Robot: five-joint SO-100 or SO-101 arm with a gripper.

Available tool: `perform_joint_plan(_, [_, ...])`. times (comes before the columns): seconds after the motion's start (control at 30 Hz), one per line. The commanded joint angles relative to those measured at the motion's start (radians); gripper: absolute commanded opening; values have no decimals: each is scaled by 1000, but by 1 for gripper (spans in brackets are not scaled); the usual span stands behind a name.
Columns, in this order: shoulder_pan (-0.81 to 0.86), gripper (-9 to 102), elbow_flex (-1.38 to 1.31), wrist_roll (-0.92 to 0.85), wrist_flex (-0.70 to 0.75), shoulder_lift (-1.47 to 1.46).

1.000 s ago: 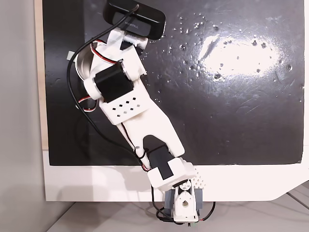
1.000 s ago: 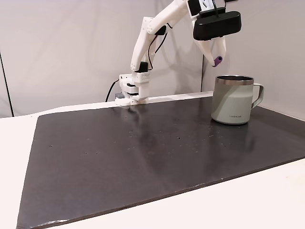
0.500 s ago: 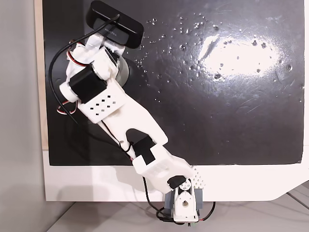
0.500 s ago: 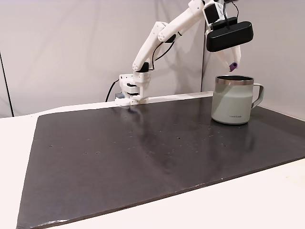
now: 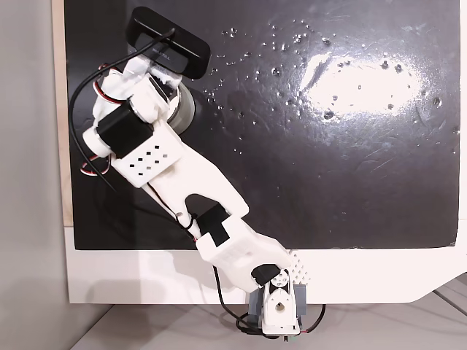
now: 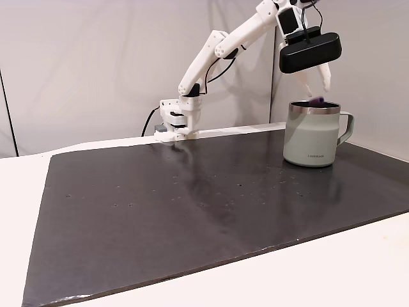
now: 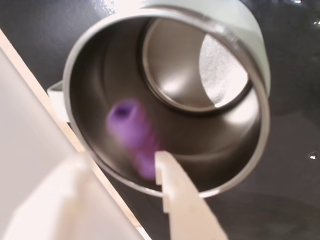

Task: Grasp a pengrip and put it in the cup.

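Hovering directly above the cup (image 6: 311, 133), the claw (image 6: 316, 86) with fingers parted and nothing between them. In the wrist view, two pale fingertips (image 7: 167, 172) set apart at the lower edge, the blurred purple pengrip (image 7: 134, 136) loose just beyond them, inside the cup's (image 7: 165, 30) rim against the shiny inner wall, touching neither finger. In the side fixed view, a small purple shape (image 6: 316, 100) level with the cup's rim, just under the claw. Standing upright at the far right of the dark mat (image 6: 192, 211), the silver-grey cup with its handle tab (image 6: 346, 127) turned right. Clamped at the far edge of the tabletop (image 6: 319, 268), the white arm (image 6: 211, 61) reaching right and up over the mat, a black camera bar (image 6: 310, 52) riding above the claw. In the top-down fixed view, a sliver of the cup (image 5: 186, 109) peeking from under the arm (image 5: 168, 175) near the mat's (image 5: 328, 182) upper left, white specks (image 5: 292, 44) scattered across the glossy surface, a bright glare patch (image 5: 365, 80) to the right.
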Motion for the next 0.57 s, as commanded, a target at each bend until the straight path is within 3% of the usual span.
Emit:
perform_joint_plan(0.0, [17,32,-29,8,-3,40])
perform_joint_plan(0.53, [35,33,-11,5,-2,58])
